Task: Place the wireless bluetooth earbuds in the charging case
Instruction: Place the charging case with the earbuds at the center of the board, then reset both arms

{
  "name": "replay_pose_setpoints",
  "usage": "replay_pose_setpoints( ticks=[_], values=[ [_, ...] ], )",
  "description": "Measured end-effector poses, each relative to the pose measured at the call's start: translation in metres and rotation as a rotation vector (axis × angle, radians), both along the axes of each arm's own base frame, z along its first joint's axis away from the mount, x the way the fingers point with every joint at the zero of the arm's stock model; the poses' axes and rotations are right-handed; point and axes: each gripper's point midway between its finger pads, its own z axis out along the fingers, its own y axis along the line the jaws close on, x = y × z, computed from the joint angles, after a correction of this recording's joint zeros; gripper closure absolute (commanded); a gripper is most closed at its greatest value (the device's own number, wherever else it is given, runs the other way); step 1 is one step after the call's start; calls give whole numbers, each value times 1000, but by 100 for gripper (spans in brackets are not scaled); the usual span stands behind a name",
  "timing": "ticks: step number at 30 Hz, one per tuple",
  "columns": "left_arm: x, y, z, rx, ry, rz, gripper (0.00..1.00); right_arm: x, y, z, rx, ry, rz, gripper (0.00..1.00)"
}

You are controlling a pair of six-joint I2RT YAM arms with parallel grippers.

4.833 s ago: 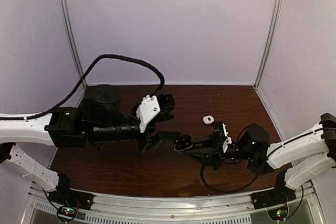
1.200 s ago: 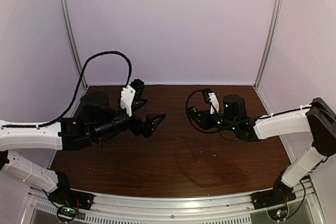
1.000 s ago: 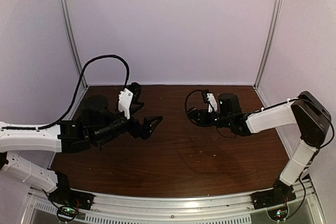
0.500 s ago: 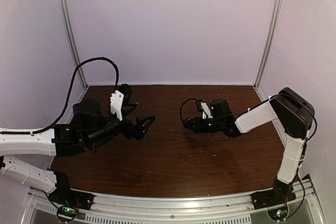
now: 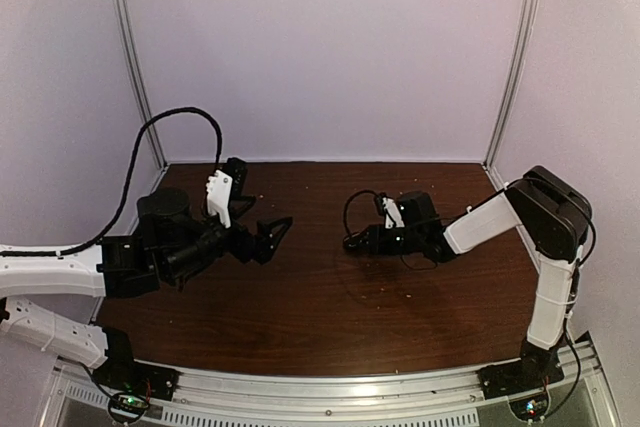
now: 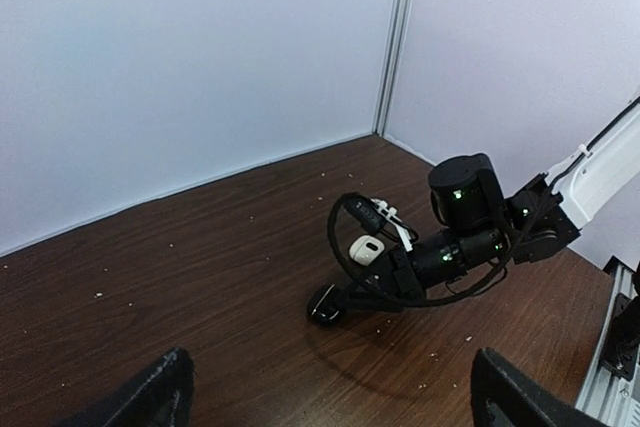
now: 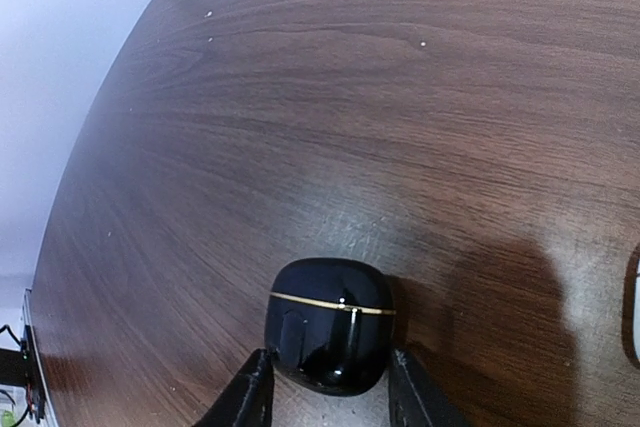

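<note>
The charging case [image 7: 330, 322] is a closed glossy black pebble with a thin gold seam. It rests on the brown table [image 5: 330, 317] left of centre-right. My right gripper [image 7: 330, 365] reaches low along the wood, and its two fingertips [image 7: 252, 387] sit tight against the case's lower sides. The left wrist view shows the same case [image 6: 325, 304] at the tip of my right gripper [image 6: 345, 299]. My left gripper [image 5: 258, 205] hovers to the left, open wide and empty, well apart from the case. The earbuds are out of view.
A white pebble-like case [image 6: 365, 249] with a dark oval lies on the table just behind the right gripper's cable loop [image 6: 345, 232]. Its edge shows at the right border [image 7: 634, 307]. Pale walls and metal posts [image 5: 515, 57] enclose the table.
The right arm has folded up and slid its gripper left and down, bringing the black case onto the table. The left arm has drawn back to the left, still open.
</note>
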Motion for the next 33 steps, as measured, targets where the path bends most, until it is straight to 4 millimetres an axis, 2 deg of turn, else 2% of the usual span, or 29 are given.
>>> replay_pose_setpoints(
  ticks=[5, 8, 11, 12, 13, 18, 23, 27, 33],
  values=[
    [1, 1, -1, 3, 3, 7, 2, 4, -7, -1, -23, -7, -23, 49],
    [5, 4, -2, 4, 10, 19, 2, 7, -12, 5, -32, -18, -37, 44],
    [10, 9, -7, 9, 33, 37, 2, 11, -17, 22, -33, -52, -47, 23],
    [14, 11, -9, 7, 45, 46, 2, 12, -18, 28, -28, -61, -51, 8],
    [17, 13, -11, 6, 57, 55, 2, 12, -20, 37, -28, -82, -50, 1],
    [43, 35, -22, 3, 136, 123, 2, 11, -28, 88, -8, -184, -43, 0],
    [73, 68, -23, -7, 196, 214, 2, 12, -49, 140, 7, -294, -91, 0],
    [96, 95, -24, -15, 234, 282, 2, 11, -65, 155, -26, -332, -139, 0],
    [120, 132, -46, 8, 303, 381, 2, -6, -91, 163, -68, -362, -197, 0]
  ],
)
